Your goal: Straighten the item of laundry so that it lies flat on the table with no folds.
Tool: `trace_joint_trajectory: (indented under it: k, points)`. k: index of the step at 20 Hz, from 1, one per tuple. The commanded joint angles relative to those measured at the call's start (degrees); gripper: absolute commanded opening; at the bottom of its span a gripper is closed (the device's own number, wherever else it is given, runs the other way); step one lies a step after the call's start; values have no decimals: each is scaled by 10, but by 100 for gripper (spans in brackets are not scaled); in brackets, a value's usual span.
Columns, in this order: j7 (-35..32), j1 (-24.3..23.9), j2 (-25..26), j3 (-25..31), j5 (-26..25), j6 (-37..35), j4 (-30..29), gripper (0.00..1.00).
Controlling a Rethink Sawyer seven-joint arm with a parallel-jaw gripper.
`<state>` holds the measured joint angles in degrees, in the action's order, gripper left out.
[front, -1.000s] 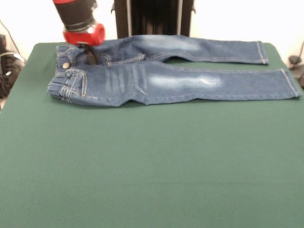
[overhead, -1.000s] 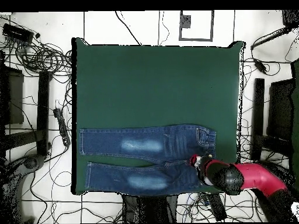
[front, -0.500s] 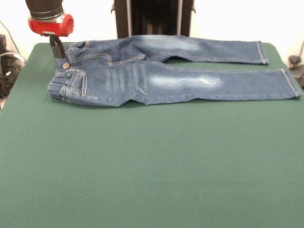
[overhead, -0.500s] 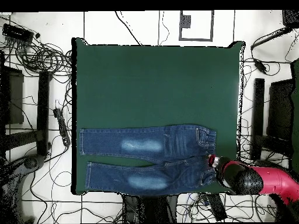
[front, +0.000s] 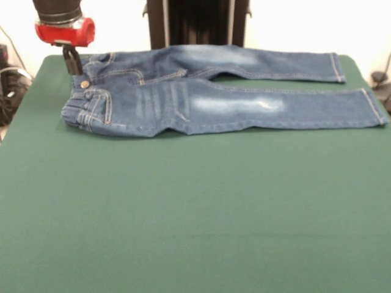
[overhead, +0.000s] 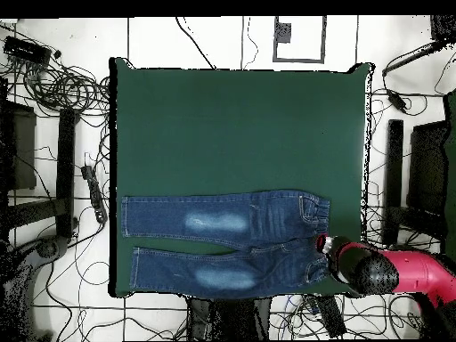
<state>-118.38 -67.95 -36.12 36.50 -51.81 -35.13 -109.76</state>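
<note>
Hovering at the jeans' (front: 201, 91) waistband corner on the table (front: 195, 207), the gripper (front: 73, 61) shows just one dark stub, so can't tell its grip.

White tiled floor (overhead: 223, 40) around the desk, dark grout lines. Black cables (overhead: 53, 85) tangled on one side. Dark stands (overhead: 67, 169) flank both ends. White wall (front: 293, 24) behind, even light.

Loose black cables (overhead: 67, 85) cover the white tiled floor (overhead: 205, 40) on every side in the overhead view (densest at upper left). A grey-framed square panel (overhead: 297, 39) lies at the top. Dark upright stands (overhead: 66, 169) flank both sides, one being (overhead: 393, 178).
</note>
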Motion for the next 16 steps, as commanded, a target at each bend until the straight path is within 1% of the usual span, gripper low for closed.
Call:
trace_joint_trajectory:
  k: [1,3,6,10,12,16]
  points:
    - [32,68,-29,17,16,2,-54,0]
    - [26,75,-38,18,31,-4,-60,0]
    - [12,81,-42,14,43,3,-60,0]
    - [-1,87,-53,4,53,13,-77,0]
    - [-5,91,-49,-2,52,22,-77,0]
    - [-10,106,-23,-18,35,36,-57,0]
